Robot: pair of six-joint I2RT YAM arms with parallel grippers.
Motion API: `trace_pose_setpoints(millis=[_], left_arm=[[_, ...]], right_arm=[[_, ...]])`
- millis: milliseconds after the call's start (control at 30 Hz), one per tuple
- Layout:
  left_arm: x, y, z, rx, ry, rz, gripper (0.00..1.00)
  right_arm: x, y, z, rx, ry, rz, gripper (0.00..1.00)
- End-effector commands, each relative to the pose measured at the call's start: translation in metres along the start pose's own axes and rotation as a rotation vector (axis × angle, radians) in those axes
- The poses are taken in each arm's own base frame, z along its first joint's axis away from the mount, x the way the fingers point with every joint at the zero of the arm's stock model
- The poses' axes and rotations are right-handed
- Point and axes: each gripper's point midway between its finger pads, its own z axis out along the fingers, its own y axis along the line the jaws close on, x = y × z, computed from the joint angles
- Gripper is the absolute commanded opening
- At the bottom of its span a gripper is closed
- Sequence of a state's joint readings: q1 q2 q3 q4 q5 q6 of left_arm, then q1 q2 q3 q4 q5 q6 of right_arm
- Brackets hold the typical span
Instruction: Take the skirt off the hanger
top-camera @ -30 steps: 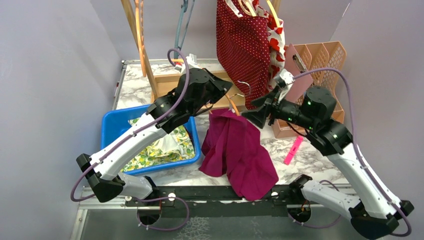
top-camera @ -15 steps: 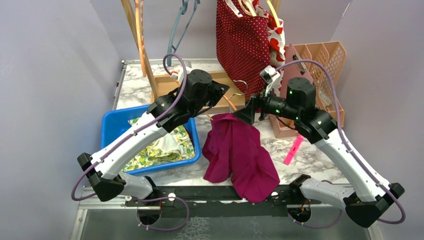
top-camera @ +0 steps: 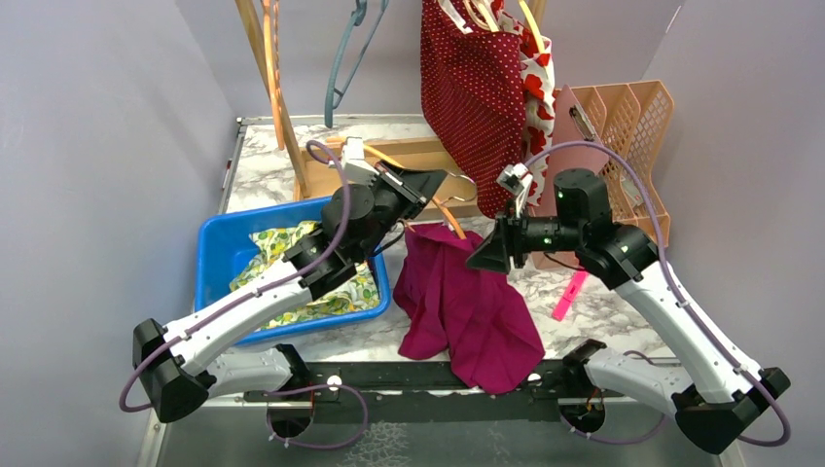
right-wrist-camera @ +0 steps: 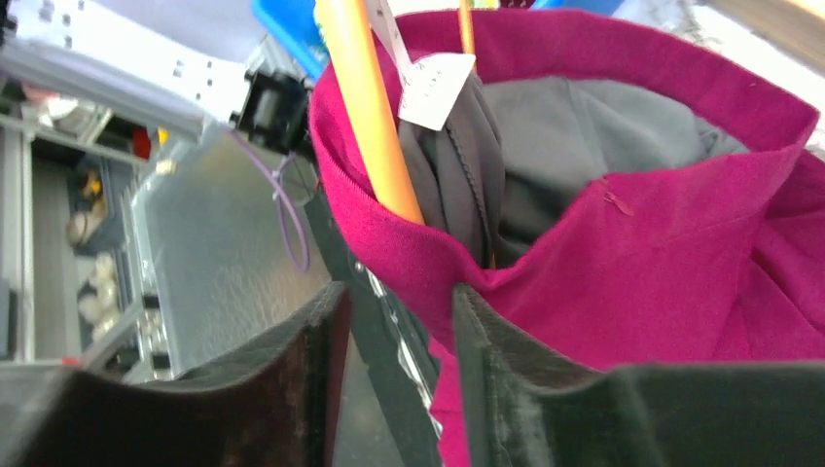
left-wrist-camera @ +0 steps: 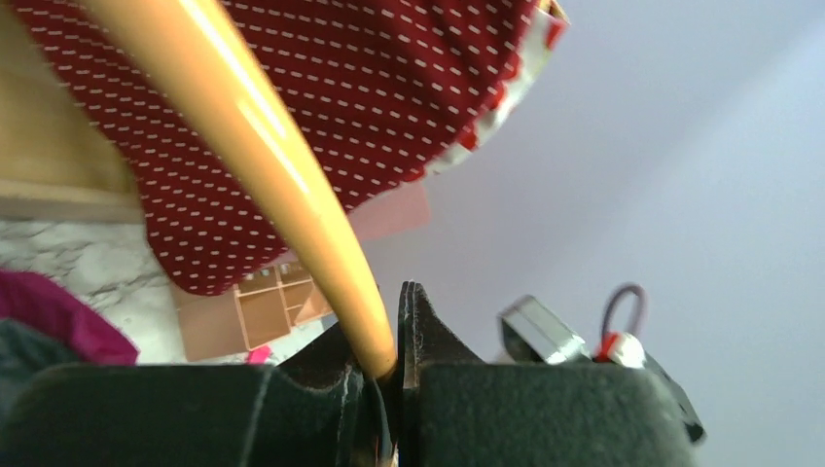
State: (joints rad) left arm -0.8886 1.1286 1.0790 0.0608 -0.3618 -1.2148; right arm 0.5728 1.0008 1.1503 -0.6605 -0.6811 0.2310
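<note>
1. Magenta skirt (top-camera: 467,302) slumped lower than a second ago, toward the table's (top-camera: 603,311) near edge, still looped on the hanger (left-wrist-camera: 282,195).
2. Right gripper (right-wrist-camera: 397,302) dropped to its waistband, jaws apart; left gripper (left-wrist-camera: 391,350) clamped on the hanger.
3. Soft crumpled cloth; glossy orange rod.
4. Grey-veined marble top, lilac walls (top-camera: 88,146).

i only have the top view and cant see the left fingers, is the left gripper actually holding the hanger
Observer: Yes. The left wrist view shows the left gripper shut on the orange hanger.
Operator: has the right one got the skirt
Observer: Not pinched. In the right wrist view the right gripper is open, with the waistband edge of the magenta skirt at the gap.
Operator: is the hanger inside the waistband
Observer: Yes, its orange arm runs down inside it, beside the grey lining and a white tag.
</note>
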Motion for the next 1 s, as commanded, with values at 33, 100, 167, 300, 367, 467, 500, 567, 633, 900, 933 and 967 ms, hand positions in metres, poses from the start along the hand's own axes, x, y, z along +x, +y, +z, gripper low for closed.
trace_pose_setpoints(millis=[33, 100, 167, 300, 367, 467, 500, 567, 633, 900, 933, 967], left_arm=[[-0.048, -0.127, -0.031, 0.493, -0.170, 0.074, 0.00], [-0.047, -0.144, -0.036, 0.545, -0.162, 0.147, 0.00], [-0.046, -0.155, -0.040, 0.585, -0.153, 0.190, 0.00], [-0.046, -0.164, -0.047, 0.625, -0.141, 0.200, 0.00], [-0.047, -0.168, -0.048, 0.634, -0.147, 0.202, 0.00], [-0.050, -0.183, -0.053, 0.677, -0.147, 0.202, 0.00], [-0.050, -0.188, -0.053, 0.690, -0.143, 0.206, 0.00], [-0.051, -0.195, -0.055, 0.707, -0.135, 0.192, 0.00], [-0.053, -0.198, -0.057, 0.709, -0.132, 0.154, 0.00], [-0.068, -0.225, -0.069, 0.774, -0.168, 0.133, 0.00], [-0.071, -0.228, -0.071, 0.777, -0.182, 0.134, 0.00], [-0.074, -0.230, -0.071, 0.779, -0.196, 0.133, 0.00]], right_arm=[[0.050, 0.032, -0.013, -0.152, 0.176, 0.145, 0.37], [0.070, 0.024, -0.021, -0.075, 0.243, 0.189, 0.37], [0.081, 0.020, -0.029, -0.023, 0.280, 0.200, 0.37], [0.052, 0.000, -0.044, 0.199, 0.171, 0.177, 0.59], [0.026, -0.024, -0.058, 0.396, 0.066, 0.168, 0.74], [0.003, -0.042, -0.062, 0.489, 0.007, 0.075, 0.96], [-0.002, -0.055, -0.063, 0.549, -0.001, 0.044, 1.00], [-0.015, -0.065, -0.050, 0.528, -0.029, -0.069, 1.00], [-0.030, -0.057, -0.033, 0.416, -0.096, -0.183, 1.00], [-0.022, -0.044, 0.004, 0.176, -0.256, -0.297, 0.72], [-0.014, -0.039, 0.006, 0.142, -0.233, -0.282, 0.71], [-0.002, -0.037, 0.006, 0.125, -0.196, -0.247, 0.71]])
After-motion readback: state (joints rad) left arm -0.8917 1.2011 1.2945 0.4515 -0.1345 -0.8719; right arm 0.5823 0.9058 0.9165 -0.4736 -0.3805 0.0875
